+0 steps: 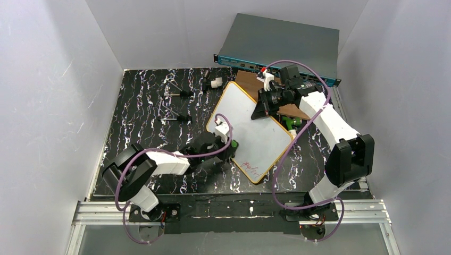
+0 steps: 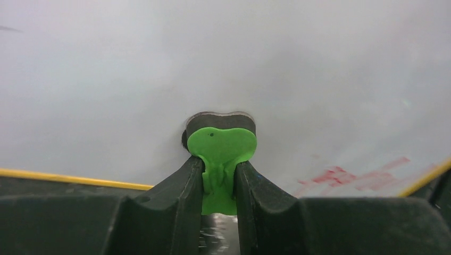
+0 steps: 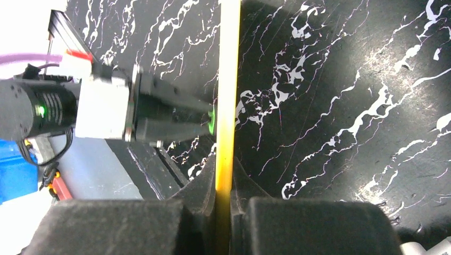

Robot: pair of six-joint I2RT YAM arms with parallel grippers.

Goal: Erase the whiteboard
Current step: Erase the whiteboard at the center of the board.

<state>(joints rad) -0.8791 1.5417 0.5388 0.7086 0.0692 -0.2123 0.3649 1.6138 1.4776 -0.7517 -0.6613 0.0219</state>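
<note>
Blk marbled counter [image 1: 138, 106] is boxed by white walls [image 1: 53, 79]. Whiteboard [image 1: 250, 125], w/ red marks, is clenched at its frame by right pincer [image 3: 223, 183]. Green eraser [image 2: 220, 143] is gripped by left pincer [image 2: 219, 178]. Wooden board [image 1: 247, 81] is seen just behind.

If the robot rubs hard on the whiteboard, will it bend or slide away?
Probably stiff: the whiteboard shows a flat face and its yellow frame runs straight. It looks thin, so likely light and apt to slide on the smooth table, which may be why the right fingers pinch its edge. Its glossy face seems slippery under the green eraser.
</note>
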